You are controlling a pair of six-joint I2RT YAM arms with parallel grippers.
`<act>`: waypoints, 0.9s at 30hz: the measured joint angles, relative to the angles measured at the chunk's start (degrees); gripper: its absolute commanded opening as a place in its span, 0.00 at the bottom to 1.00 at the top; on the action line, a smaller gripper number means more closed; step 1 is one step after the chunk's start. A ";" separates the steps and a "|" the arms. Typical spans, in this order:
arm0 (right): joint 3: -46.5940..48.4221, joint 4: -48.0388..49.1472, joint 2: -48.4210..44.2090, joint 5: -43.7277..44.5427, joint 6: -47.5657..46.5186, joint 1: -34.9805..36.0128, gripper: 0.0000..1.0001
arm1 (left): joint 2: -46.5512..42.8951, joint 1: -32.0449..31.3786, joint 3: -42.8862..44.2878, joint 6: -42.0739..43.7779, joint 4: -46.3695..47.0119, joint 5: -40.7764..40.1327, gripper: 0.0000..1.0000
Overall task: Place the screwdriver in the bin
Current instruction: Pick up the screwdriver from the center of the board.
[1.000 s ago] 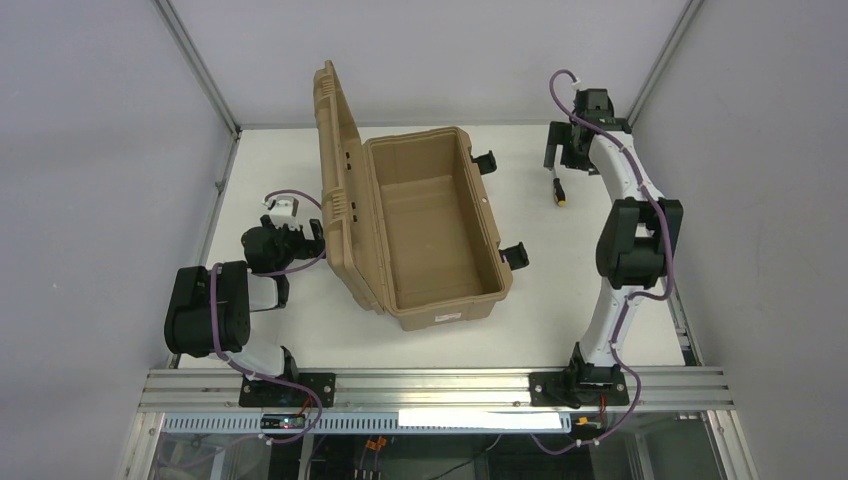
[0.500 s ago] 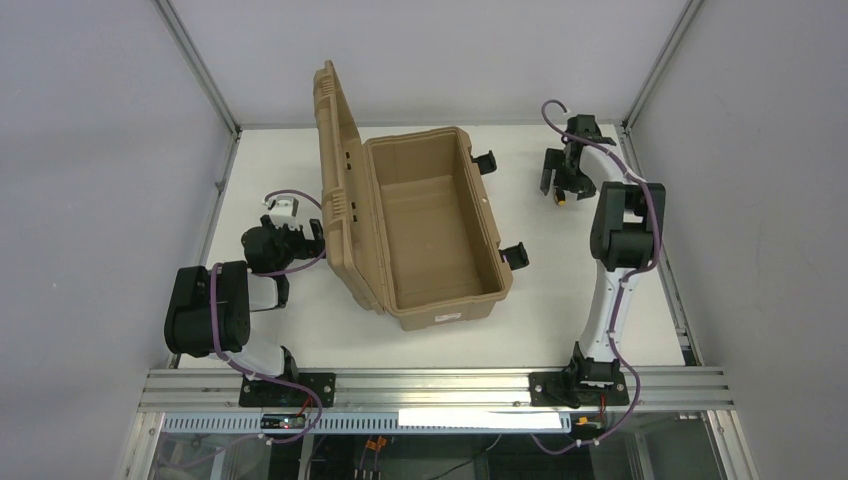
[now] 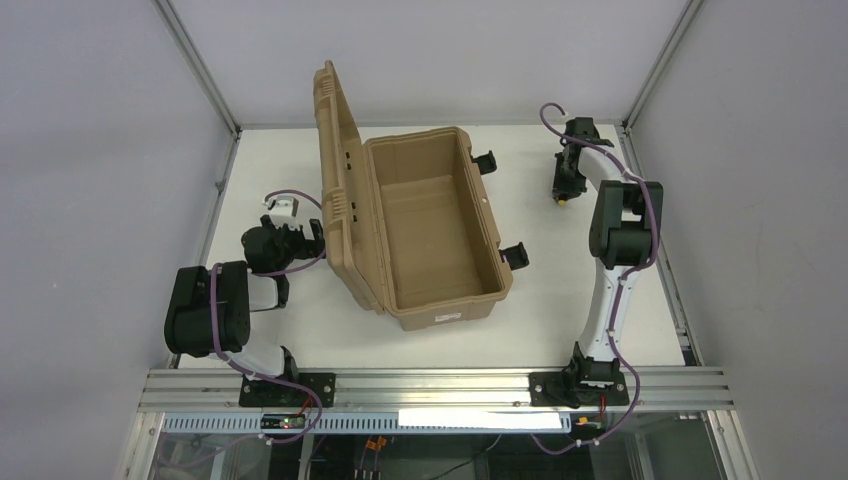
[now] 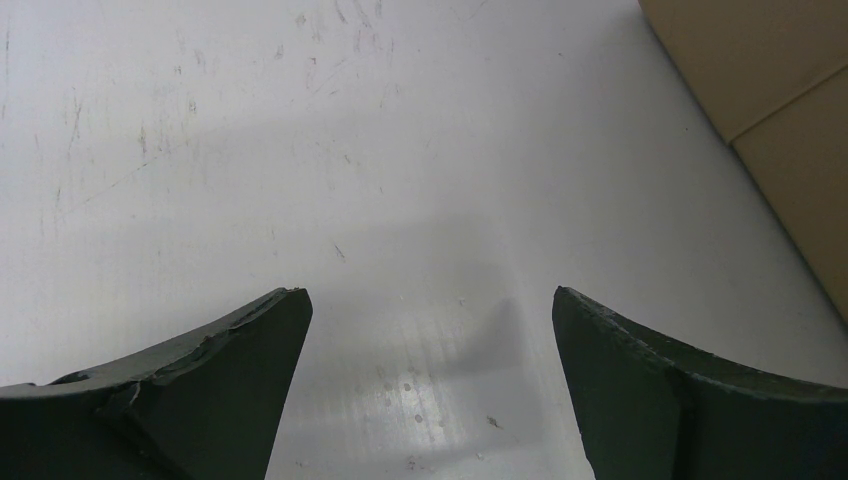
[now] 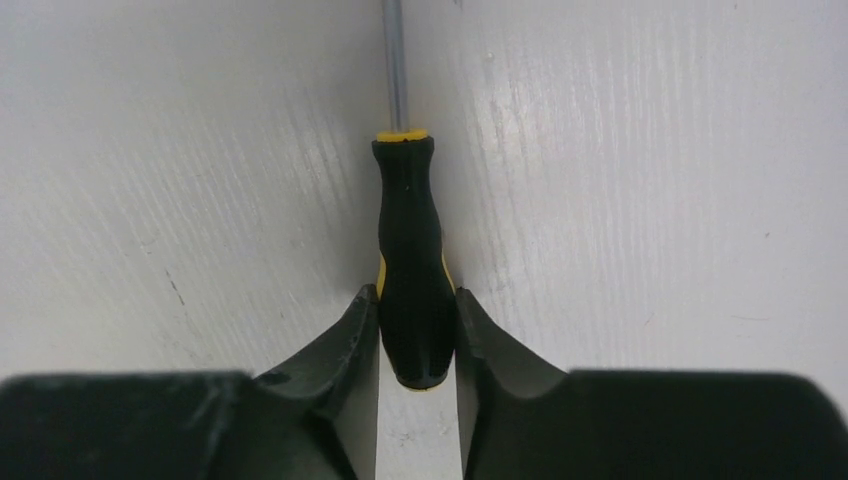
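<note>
The screwdriver (image 5: 408, 260), black handle with yellow trim and a thin metal shaft, lies on the white table at the far right; only its yellow end (image 3: 563, 200) shows from above. My right gripper (image 5: 417, 305) is down on the table and shut on the handle's butt end, one finger pressed to each side. The bin (image 3: 432, 232), a tan case, stands open in the middle of the table with its ribbed lid (image 3: 338, 180) upright on the left; its tub looks empty. My left gripper (image 4: 430, 300) hangs open over bare table left of the bin, nothing between its fingers.
Black latches (image 3: 515, 256) stick out from the bin's right wall toward the right arm. A tan corner of the bin (image 4: 770, 90) shows at the upper right of the left wrist view. Grey walls and a metal frame (image 3: 430, 388) bound the table.
My right gripper dropped to the table over the screwdriver and its jaws went from wide open to shut on the handle. The left arm and bin stayed still.
</note>
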 measured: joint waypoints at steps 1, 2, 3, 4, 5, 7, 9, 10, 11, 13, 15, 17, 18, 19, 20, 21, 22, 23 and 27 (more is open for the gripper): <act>0.00 0.07 0.00 0.02 0.13 0.00 0.06 | 0.00 0.00 0.00 0.00 0.00 0.00 0.99; 0.00 0.11 0.00 0.04 -0.13 0.00 0.05 | 0.00 0.00 0.00 0.02 0.00 0.00 0.99; 0.00 0.17 0.00 0.15 -0.02 0.00 0.03 | 0.00 0.00 0.00 0.00 0.00 0.00 0.99; 0.00 0.22 0.00 0.17 -0.04 0.00 0.02 | 0.00 0.00 0.00 0.00 0.00 0.00 0.99; 0.00 0.24 0.00 0.20 -0.02 0.00 0.01 | 0.00 0.00 0.00 0.00 0.00 0.00 0.99; 0.00 0.26 0.00 0.26 -0.04 0.00 0.01 | 0.00 0.00 0.00 0.00 0.00 0.00 0.99; 0.00 0.24 0.00 0.52 -0.04 0.00 0.00 | 0.00 0.00 0.00 0.02 0.00 0.00 0.99; 0.00 0.22 -0.07 0.70 -0.07 0.00 0.00 | 0.00 0.00 0.00 0.00 0.00 -0.02 0.99; 0.00 0.09 -0.13 0.92 -0.09 0.00 0.00 | 0.00 0.00 0.00 0.00 0.00 0.00 0.99; 0.00 -0.33 -0.37 1.31 -0.09 0.00 0.00 | 0.00 0.00 0.00 0.00 0.00 0.00 0.99; 0.00 -1.53 -1.16 1.77 -0.15 0.00 0.00 | 0.00 0.00 0.00 0.00 0.00 0.00 0.99; 0.31 -2.91 -2.27 2.25 -0.22 0.00 0.00 | 0.00 0.00 0.00 0.00 0.00 0.00 0.99; 0.76 -3.82 -3.04 2.47 -0.24 -0.02 0.00 | 0.00 0.00 0.00 0.00 0.00 0.00 0.99; 1.55 -4.79 -3.82 2.71 -0.26 -0.02 0.00 | 0.00 0.00 0.00 0.02 0.00 0.00 0.99; 2.56 -5.64 -4.61 2.93 -0.31 -0.02 0.00 | 0.00 0.00 0.00 0.00 0.00 0.00 0.99; 3.63 -6.29 -5.40 3.17 -0.37 -0.02 0.00 | 0.00 0.00 0.00 0.00 0.00 0.00 0.99; 4.66 -6.84 -6.21 3.39 -0.44 -0.02 0.00 | 0.00 0.00 0.00 0.00 0.00 0.00 0.99; 5.84 -7.48 -7.17 3.72 -0.46 -0.02 0.00 | 0.00 0.00 0.00 0.00 0.00 0.00 0.99; 10.82 -10.51 -10.84 4.31 -0.46 -0.04 0.00 | 0.00 0.00 0.00 0.00 0.00 0.00 0.99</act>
